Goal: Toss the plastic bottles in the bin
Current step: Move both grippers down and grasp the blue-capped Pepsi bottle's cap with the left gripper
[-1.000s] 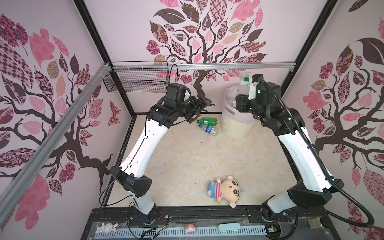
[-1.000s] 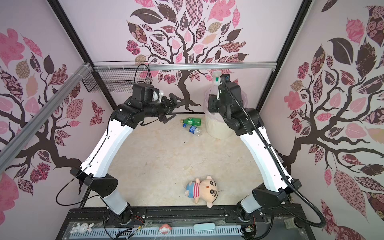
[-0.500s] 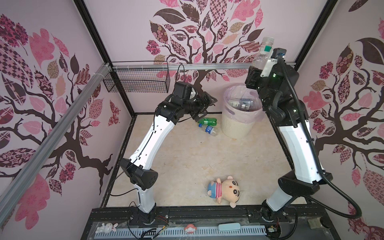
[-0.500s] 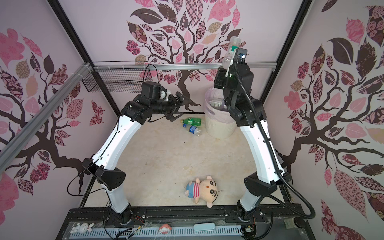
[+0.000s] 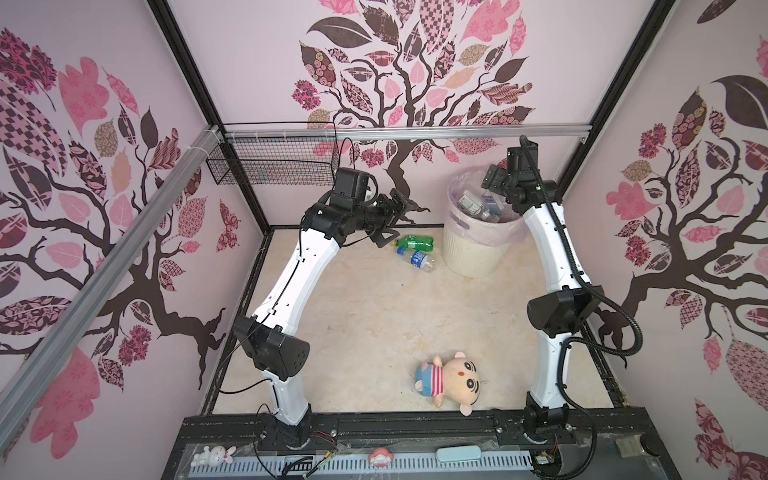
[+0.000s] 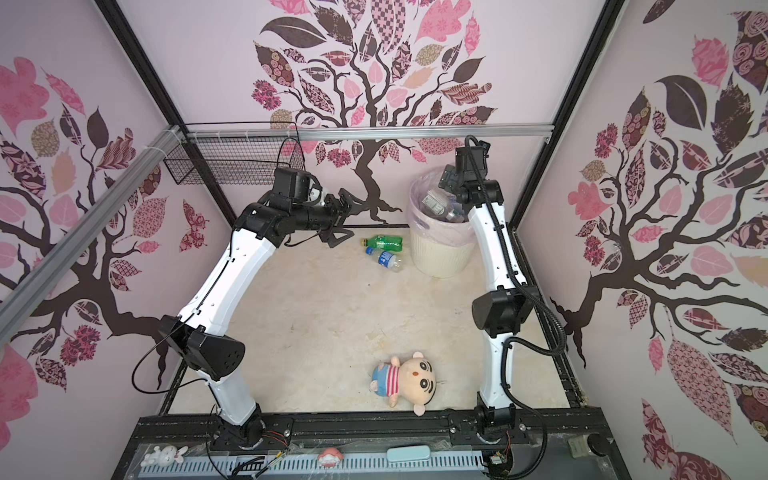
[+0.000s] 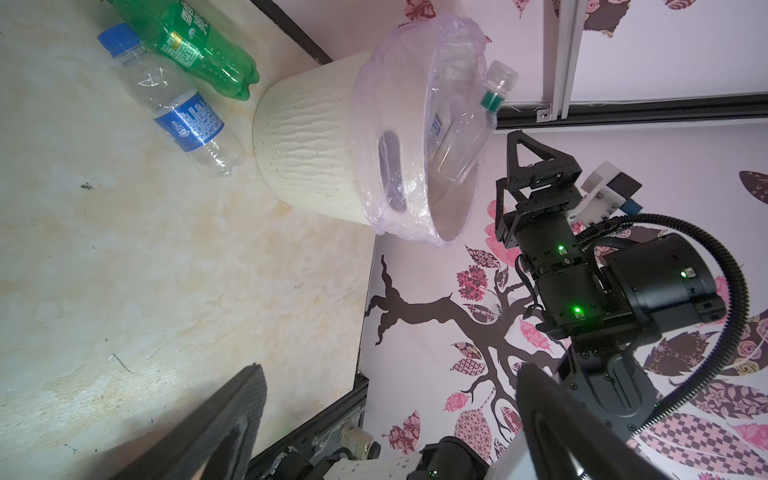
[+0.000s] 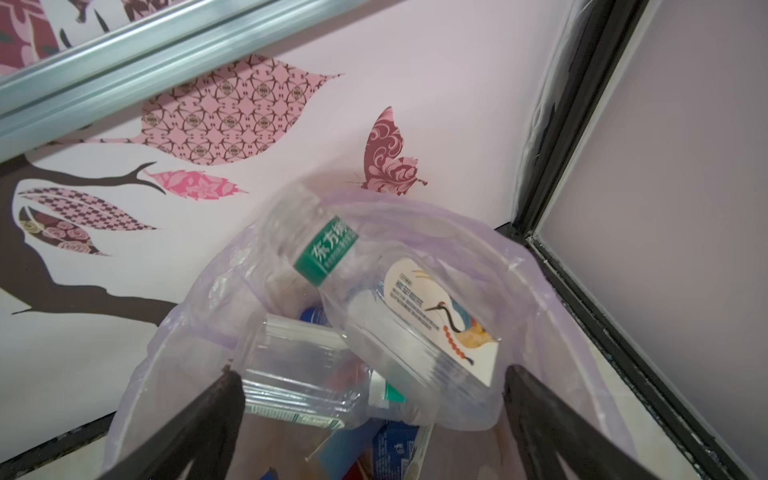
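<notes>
left claw (image 5: pixel 397 220): wide open, empty | right claw (image 8: pixel 370 372): wide open, empty, above bin (image 5: pixel 473 253), upper right of top view | green bottle (image 5: pixel 413 242), blue-label bottle (image 5: pixel 420 259): on floor just left of bin, long axes roughly across frame, just right of left claw, the nearer arm

plush doll (image 5: pixel 451 380): face up, striped shirt, near tabletop (image 5: pixel 374 316) front edge | black wire mesh basket (image 5: pixel 274 166): hung at back left corner | white bunny figurine (image 5: pixel 214 456): front ledge | tree decals (image 5: pixel 399 83): walls

The plastic bottles (image 7: pixel 183 120) look clear and glossy, the ribbed bin (image 7: pixel 307 149) matt.
</notes>
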Robot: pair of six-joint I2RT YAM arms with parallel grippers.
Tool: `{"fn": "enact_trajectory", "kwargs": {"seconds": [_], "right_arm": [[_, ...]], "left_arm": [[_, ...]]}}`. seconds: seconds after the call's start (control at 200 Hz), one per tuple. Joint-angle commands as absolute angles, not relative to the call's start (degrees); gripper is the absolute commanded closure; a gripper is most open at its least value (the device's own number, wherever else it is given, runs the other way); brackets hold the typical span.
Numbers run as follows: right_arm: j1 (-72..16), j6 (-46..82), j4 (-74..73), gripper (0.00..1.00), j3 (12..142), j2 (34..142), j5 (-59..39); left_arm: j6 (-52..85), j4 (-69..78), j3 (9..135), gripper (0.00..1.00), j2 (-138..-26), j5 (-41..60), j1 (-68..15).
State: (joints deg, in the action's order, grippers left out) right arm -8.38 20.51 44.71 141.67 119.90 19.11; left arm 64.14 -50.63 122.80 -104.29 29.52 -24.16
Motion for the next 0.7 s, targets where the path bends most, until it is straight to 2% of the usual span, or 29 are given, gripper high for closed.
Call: {"fn": "enact_trajectory", "kwargs": {"seconds": [0.0, 0.14, 0.405, 0.695], "right_arm": [[-9.23, 21.60, 42.14, 0.01, 141.64, 112.85, 17.32], [-9.23, 22.90, 45.58, 0.01, 142.86, 112.34, 15.50], [-9.96, 25.29, 46.18, 0.00, 136.02, 105.92, 11.26], [-17.73, 24.08, 46.26, 0.00, 122.18, 96.92, 11.51]], "left_arm": [[64.23, -48.76, 121.83, 0.03, -102.98, 29.84, -24.49], [65.44, -47.01, 119.33, 0.03, -102.24, 28.26, -25.44], [66.40, -45.57, 117.33, 0.03, -102.21, 25.92, -26.41], [68.82, -42.20, 108.91, 0.03, -101.63, 23.30, -25.72]]}}
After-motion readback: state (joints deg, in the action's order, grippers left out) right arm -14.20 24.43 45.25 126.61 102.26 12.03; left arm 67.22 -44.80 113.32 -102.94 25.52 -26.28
